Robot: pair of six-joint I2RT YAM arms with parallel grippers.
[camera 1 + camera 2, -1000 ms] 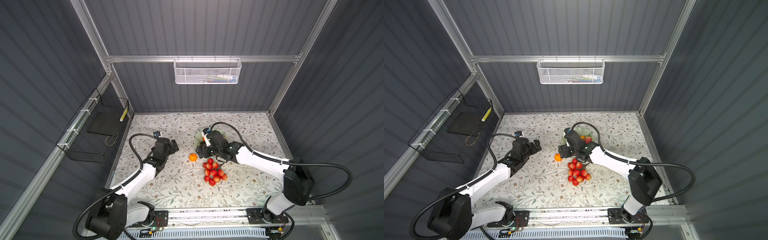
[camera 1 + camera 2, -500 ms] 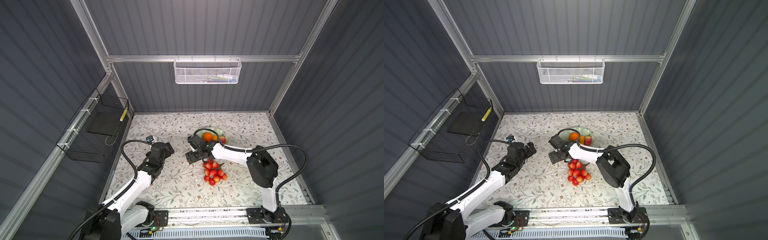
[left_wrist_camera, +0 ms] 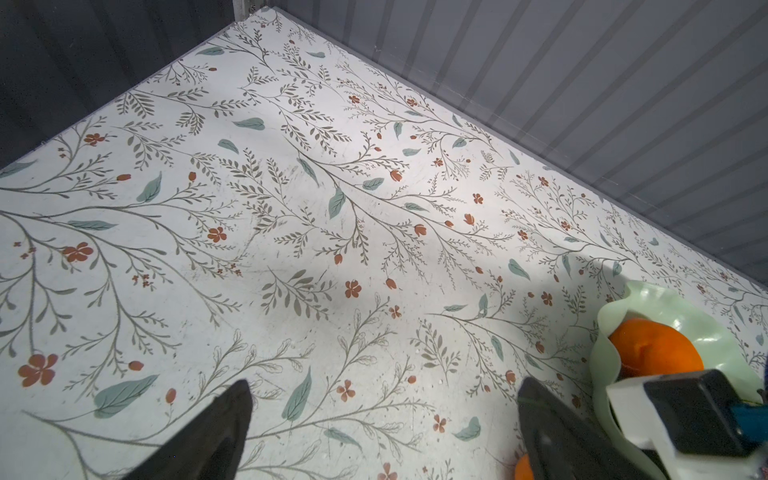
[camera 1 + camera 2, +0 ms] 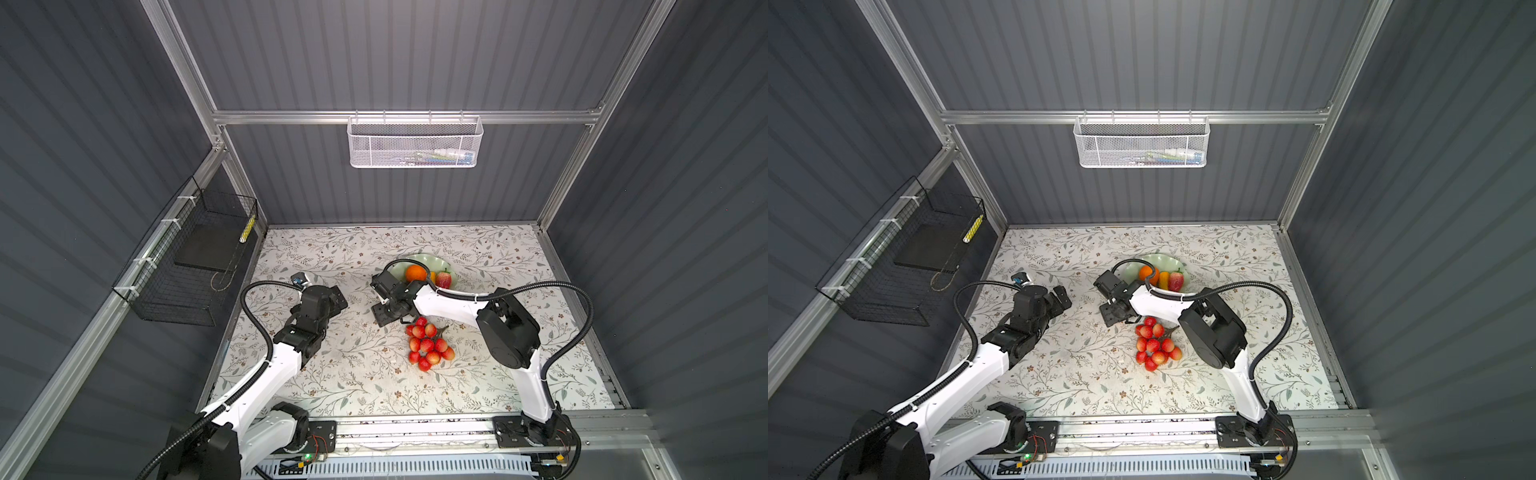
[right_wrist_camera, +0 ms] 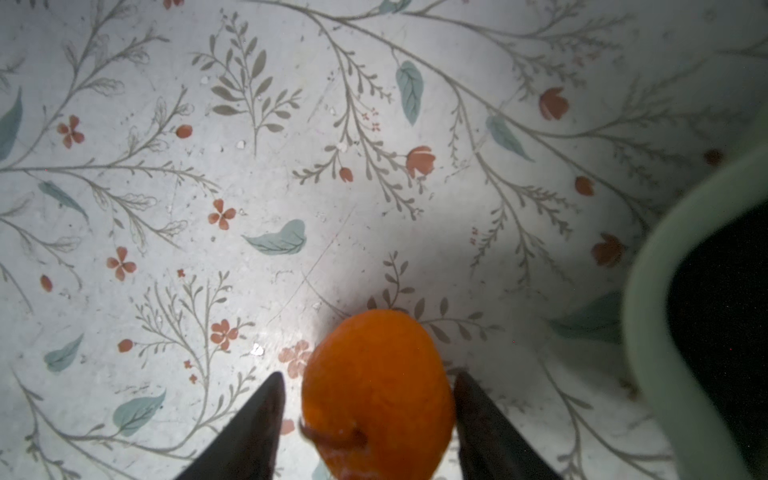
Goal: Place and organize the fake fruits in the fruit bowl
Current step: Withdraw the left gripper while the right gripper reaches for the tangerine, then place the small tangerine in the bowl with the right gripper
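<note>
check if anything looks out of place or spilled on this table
Two fruits lie outside the pale mint-green scalloped bowl: the bunch of red plastic balls on the floral tabletop nearer the robot, and the small stemmed plastic orange between the tips of the right pincer. Nothing looks spilled or damaged.

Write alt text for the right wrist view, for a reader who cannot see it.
A small stemmed orange sits on the floral tabletop between the dark fingers of the right gripper, which flank it closely; whether they grip it is unclear. The pale green rim of the fruit bowl curves in at one edge.
</note>
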